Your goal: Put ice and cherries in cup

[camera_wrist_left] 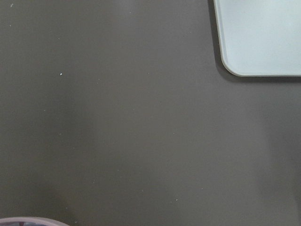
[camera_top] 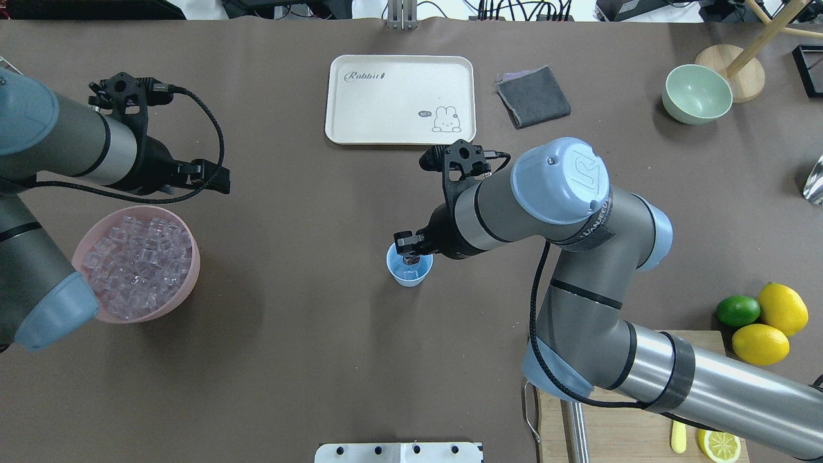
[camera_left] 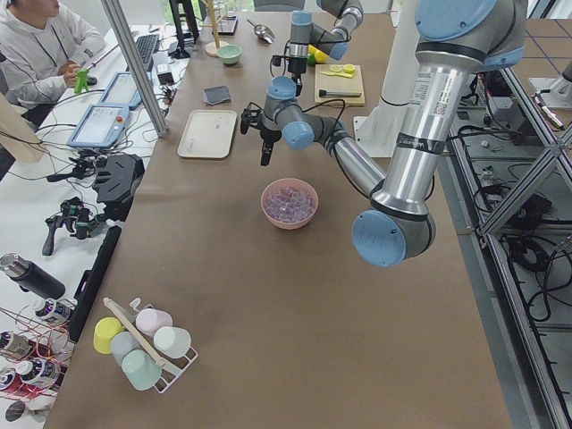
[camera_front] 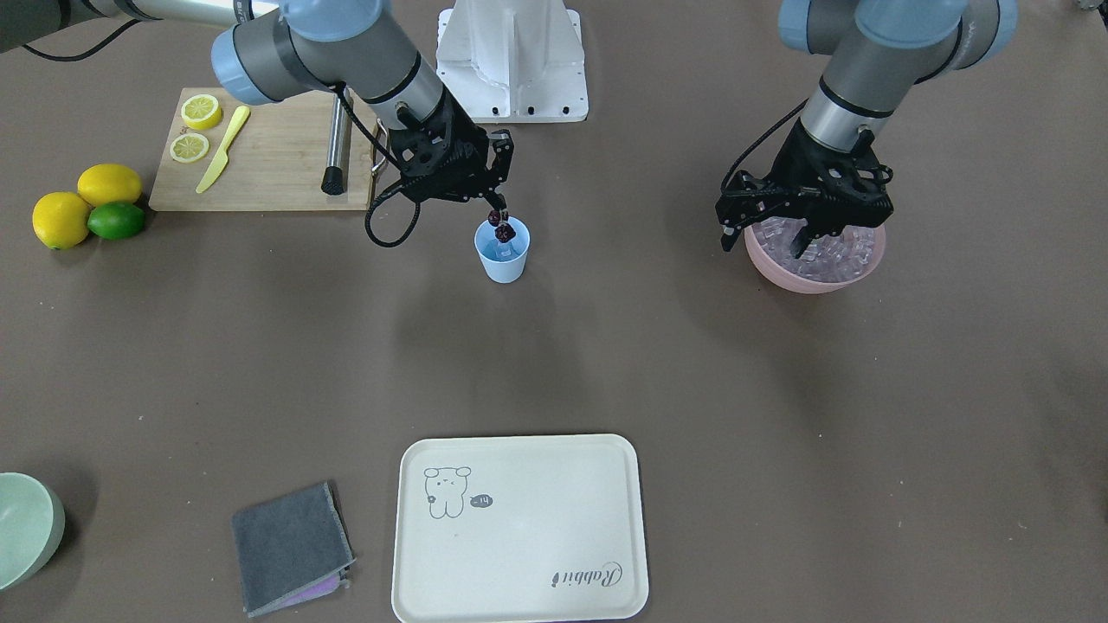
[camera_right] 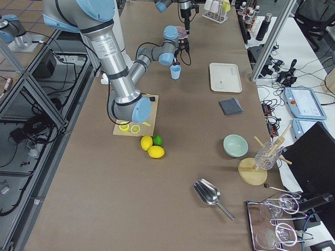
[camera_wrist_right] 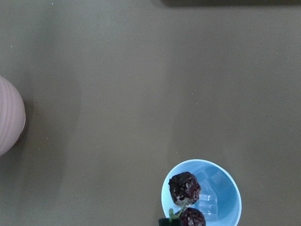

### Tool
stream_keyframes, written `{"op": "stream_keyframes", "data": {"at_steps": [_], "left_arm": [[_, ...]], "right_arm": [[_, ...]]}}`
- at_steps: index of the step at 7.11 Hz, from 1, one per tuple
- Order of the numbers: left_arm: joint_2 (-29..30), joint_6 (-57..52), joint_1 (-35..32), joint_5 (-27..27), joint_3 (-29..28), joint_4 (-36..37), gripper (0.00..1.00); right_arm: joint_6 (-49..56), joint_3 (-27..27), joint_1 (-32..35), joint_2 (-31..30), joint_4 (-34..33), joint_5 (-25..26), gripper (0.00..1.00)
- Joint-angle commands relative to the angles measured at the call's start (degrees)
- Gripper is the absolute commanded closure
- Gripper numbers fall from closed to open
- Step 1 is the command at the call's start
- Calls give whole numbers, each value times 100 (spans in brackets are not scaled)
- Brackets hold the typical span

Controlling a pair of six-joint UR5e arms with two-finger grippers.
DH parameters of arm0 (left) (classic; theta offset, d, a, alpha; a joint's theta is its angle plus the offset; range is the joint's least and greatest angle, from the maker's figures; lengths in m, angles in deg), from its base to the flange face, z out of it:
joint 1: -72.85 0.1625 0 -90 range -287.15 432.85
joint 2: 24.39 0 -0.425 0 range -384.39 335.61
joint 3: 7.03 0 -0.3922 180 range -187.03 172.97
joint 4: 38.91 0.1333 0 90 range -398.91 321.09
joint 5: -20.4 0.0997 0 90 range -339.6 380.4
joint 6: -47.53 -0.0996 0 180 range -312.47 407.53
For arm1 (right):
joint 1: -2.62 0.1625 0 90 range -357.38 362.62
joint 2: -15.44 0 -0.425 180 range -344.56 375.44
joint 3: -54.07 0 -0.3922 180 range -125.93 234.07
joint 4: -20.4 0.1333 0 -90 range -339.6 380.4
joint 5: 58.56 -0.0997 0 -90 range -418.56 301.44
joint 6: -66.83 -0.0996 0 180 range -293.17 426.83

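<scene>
The light blue cup (camera_front: 502,260) (camera_top: 405,275) (camera_wrist_right: 228,188) stands mid-table with ice (camera_wrist_right: 209,202) in its bottom. My right gripper (camera_front: 498,210) (camera_top: 411,247) hangs just above its rim, shut on the stem of the dark cherries (camera_front: 502,228) (camera_wrist_right: 185,186), which dangle in the cup's mouth. More ice (camera_front: 827,251) (camera_top: 138,263) fills the pink bowl (camera_front: 805,281) (camera_top: 183,283). My left gripper (camera_front: 766,238) (camera_top: 212,177) hovers at that bowl's edge, open, nothing between its fingers.
A cream tray (camera_front: 519,528) (camera_wrist_left: 263,33) and a grey cloth (camera_front: 290,545) lie across the table from the robot. A cutting board (camera_front: 268,164) with lemon slices, a knife and a muddler sits beside my right arm, near two lemons and a lime (camera_front: 86,208). A green bowl (camera_front: 22,528) sits at a corner.
</scene>
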Motion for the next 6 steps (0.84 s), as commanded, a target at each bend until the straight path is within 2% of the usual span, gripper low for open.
{"op": "stream_keyframes", "data": {"at_steps": [1, 3, 4, 5, 6], "left_arm": [[31, 173, 0, -2, 6, 0, 3], [75, 166, 0, -2, -11, 9, 4], [14, -130, -435, -455, -89, 61, 4], [-230, -1073, -971, -1042, -221, 70, 4], [-659, -2144, -1776, -1727, -248, 79, 4]], "right_arm": [[-3, 17, -107, -7, -1, 266, 29], [-11, -53, -3, -25, -158, 250, 3], [93, -323, 468, -68, -820, -81, 6], [355, -674, 1151, -295, -1488, -641, 5], [1402, -1016, 1654, -1011, -1582, -1047, 4]]}}
